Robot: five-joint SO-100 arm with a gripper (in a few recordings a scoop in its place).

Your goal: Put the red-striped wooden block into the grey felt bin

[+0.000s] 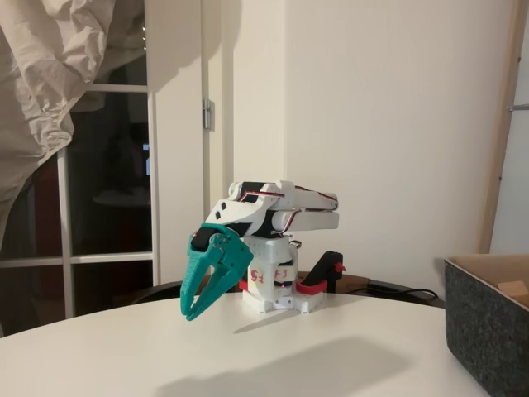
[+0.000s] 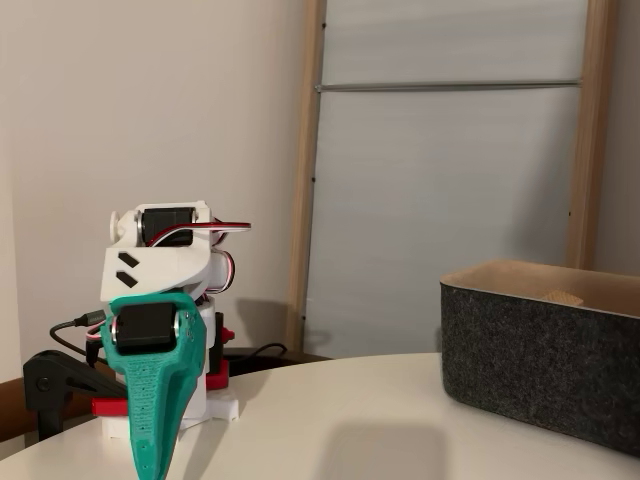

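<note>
Folded low over its white base, arm (image 1: 277, 207) with the teal tool (image 1: 190, 314) pointing outward and only slightly down and hanging just above the white worktop (image 1: 273, 356), left of the base in a fixed view. Tool's two fingers drawn together at the tips, nothing gripped between them; seen edge-on from the other side (image 2: 147, 468), so the fingers cannot be told apart there.

Grey felt bin (image 1: 489, 335) standing on the worktop at the right edge in both fixed views, well apart from the tool, upright, open top, tan lining along the inner wall.

Whereabouts of the red-striped wooden block: cannot be told for certain. No red stripes to make out. Inside the bin, just over the rim, a pale wooden shape (image 1: 516, 291), likewise a pale rounded bit peeping above the rim from the other side (image 2: 559, 295). Too little of it in sight to say whether it is the block.

Judgement on progress: either finished or close to it. Tool empty, arm tucked into what looks like a rest pose, something wooden lying in the bin, all fitting a block already dropped in. If that shape is something else, then the whole job remains: find the block, reach out, close on it, carry it right and release over the bin.
</note>
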